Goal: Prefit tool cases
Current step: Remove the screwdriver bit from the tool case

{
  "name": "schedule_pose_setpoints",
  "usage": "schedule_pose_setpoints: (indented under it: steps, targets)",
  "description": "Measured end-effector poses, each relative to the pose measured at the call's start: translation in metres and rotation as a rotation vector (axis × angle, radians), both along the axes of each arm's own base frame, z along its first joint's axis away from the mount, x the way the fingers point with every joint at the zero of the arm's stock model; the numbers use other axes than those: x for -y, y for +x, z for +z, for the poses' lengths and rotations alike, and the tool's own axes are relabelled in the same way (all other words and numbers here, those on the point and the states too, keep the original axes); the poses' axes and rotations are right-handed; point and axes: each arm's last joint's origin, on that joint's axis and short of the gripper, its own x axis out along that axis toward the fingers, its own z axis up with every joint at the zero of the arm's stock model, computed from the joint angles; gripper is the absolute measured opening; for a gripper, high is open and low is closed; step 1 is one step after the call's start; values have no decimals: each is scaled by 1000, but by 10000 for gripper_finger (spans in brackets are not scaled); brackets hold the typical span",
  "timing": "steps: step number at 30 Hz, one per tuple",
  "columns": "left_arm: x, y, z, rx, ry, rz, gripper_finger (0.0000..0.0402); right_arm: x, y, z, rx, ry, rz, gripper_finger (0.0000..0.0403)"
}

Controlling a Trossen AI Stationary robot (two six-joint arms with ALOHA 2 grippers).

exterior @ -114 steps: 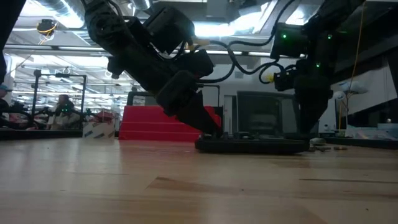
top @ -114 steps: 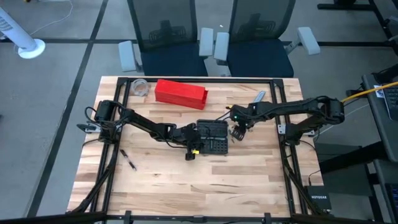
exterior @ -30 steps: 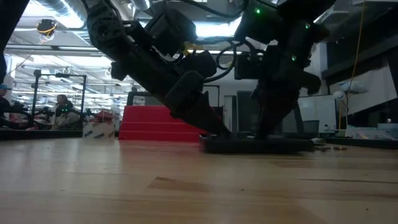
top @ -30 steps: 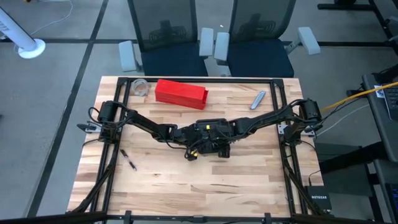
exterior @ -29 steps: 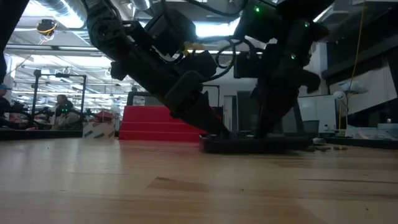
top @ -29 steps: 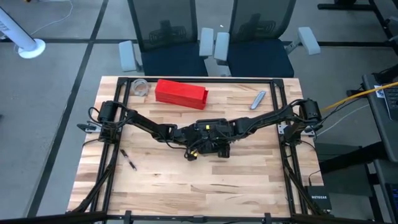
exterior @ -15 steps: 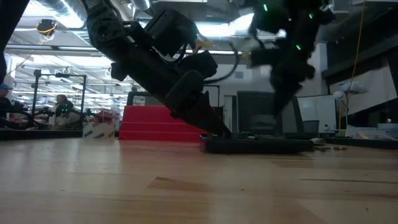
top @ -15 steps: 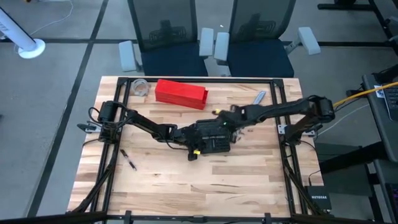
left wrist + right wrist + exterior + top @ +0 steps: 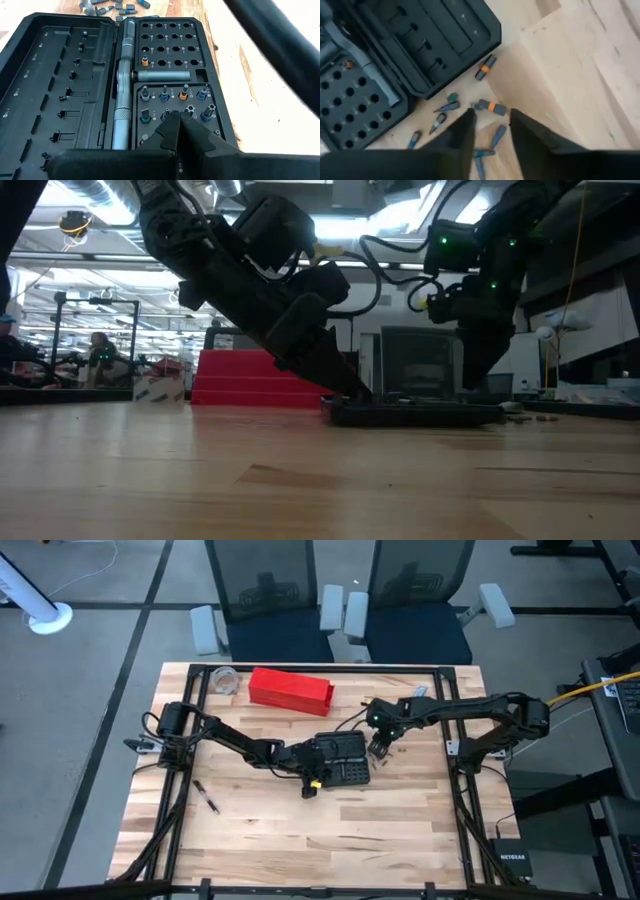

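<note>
The black tool case (image 9: 342,762) lies open and flat on the table's middle, its two halves side by side, with a ratchet handle (image 9: 122,90) and bits in the sockets. My left gripper (image 9: 175,122) is shut, its tips down on the case's left end (image 9: 350,395). My right gripper (image 9: 490,125) hangs open above loose bits (image 9: 490,107) on the wood just right of the case (image 9: 378,750); nothing is between its fingers. My left gripper rests its shut fingertips on the socket tray (image 9: 172,114) of the case, near the case's left end. It comes slanting down from the table's left. The case stays flat on the table under it.
A long red box (image 9: 290,690) and a clear cup (image 9: 225,680) stand at the far left. A grey tool (image 9: 416,698) lies at the far right, a pen (image 9: 207,798) near the left arm. Bare wood fills the near half.
My right gripper has lifted off the case and swung toward the table's right and far edges, ending over the loose bits beside the case. The case and my left gripper have stayed where they were.
</note>
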Motion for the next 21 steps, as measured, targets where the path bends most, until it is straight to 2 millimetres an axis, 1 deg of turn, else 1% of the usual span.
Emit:
schedule_pose_setpoints:
  steps: [2,4,7,11,13,17,21]
  targets:
    - [0,0,0,0,0,4,0,0,0,2,-8,10,11,171]
    - [0,0,0,1,-1,6,0,-1,5,6,43,53,31,197]
    - [0,0,0,2,1,8,0,-9,18,14,164,124,113,211]
    - [0,0,0,3,2,11,0,-36,38,25,336,63,330,198]
    - [0,0,0,6,3,11,0,-51,46,25,376,21,397,184]
    - [0,1,1,18,8,13,0,-73,53,12,333,-5,459,156]
    - [-1,1,2,25,10,19,0,-83,57,-4,265,-66,466,137]
